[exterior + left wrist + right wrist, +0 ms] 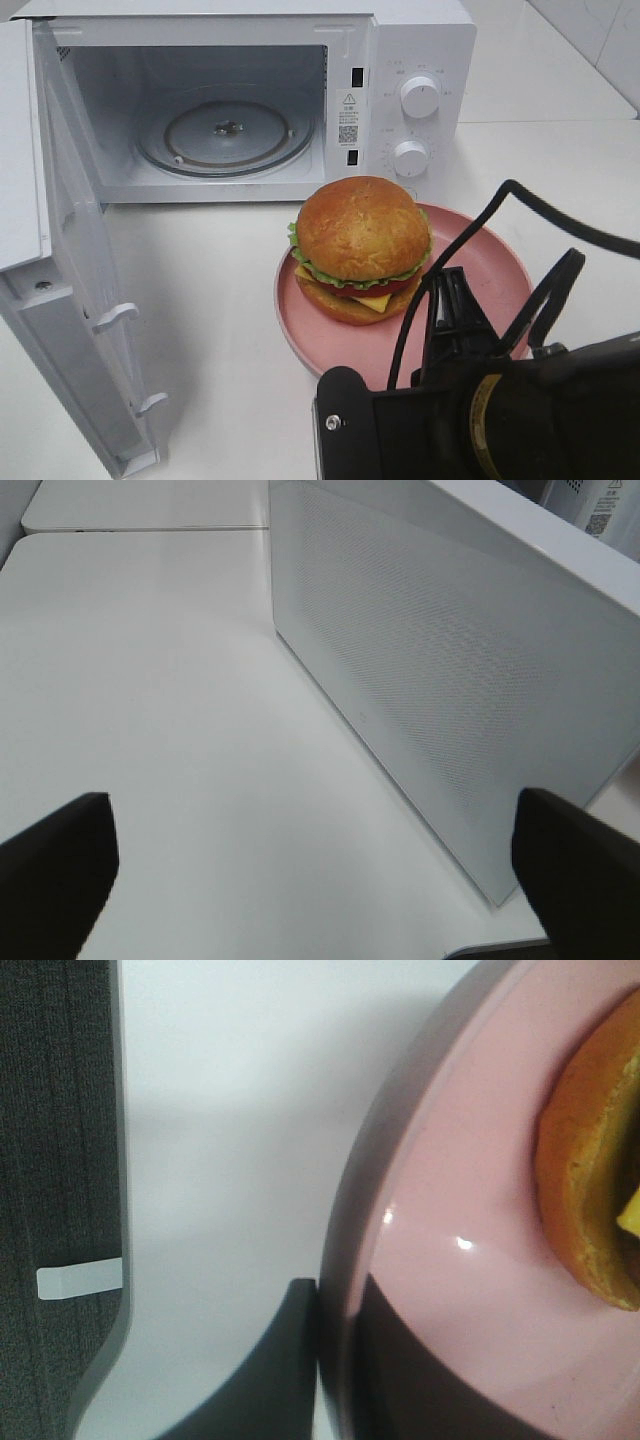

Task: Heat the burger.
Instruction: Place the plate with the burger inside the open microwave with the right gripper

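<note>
found the microwave (250,60) door (70,300) already swung wide and the glass turntable (225,135) bare. saw the burger (362,248) sitting on the pink plate (490,270) held above the counter (210,330), just in front of the dials (420,97), not yet inside. saw the right tool (338,1360) pinched nearly shut on the plate's near rim, and the left tool (320,870) spread fully wide beside the door's outer face, gripping nothing. judged left to do: loading, shutting, setting the timer. spotted a warning triangle and a square code on a sticker (348,118); couldn't read its small print or the dial markings.
</note>
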Motion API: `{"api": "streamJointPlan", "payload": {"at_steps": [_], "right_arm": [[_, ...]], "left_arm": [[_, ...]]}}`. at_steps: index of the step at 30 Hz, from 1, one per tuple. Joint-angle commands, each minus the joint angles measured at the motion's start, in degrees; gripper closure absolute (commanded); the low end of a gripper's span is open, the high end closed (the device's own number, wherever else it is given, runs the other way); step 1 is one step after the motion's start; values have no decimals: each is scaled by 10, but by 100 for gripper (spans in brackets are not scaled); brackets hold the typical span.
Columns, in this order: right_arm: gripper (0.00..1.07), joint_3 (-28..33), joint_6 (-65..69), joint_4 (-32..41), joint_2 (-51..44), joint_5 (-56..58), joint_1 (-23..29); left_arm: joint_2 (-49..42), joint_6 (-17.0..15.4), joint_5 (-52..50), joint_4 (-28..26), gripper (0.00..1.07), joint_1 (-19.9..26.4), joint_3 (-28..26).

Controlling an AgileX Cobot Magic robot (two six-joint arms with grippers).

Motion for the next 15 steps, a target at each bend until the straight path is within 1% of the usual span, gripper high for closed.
{"api": "streamJointPlan", "payload": {"at_steps": [1,3,4,5,7,8,9,10,14,15], "right_arm": [[106,1,-13,-33,-3,-13,1],[106,1,-30,-32,-3,-44,-26],[106,1,-30,-32,-3,-44,-26],[106,1,-53,-33,-3,-58,-45],[106,1,-70,-33,-3,-62,-52],[106,1,-108,-33,-3,-80,-67],[106,1,-108,-33,-3,-80,-67],[106,1,-139,-33,-3,-97,-80],[106,1,-173,-32,-3,-123,-100],[106,1,-195,-27,-3,-140,-115]], "left_arm": [[-10,-2,-9,-3,7,-2,2],[-10,-2,-9,-3,7,-2,2],[-10,-2,-9,-3,7,-2,2],[-10,-2,-9,-3,7,-2,2],[-10,-2,-9,-3,7,-2,2],[-10,-2,-9,-3,7,-2,2],[-10,-2,-9,-3,7,-2,2],[-10,-2,-9,-3,7,-2,2],[-10,-2,-9,-3,7,-2,2],[-10,-2,-9,-3,7,-2,2]]}}
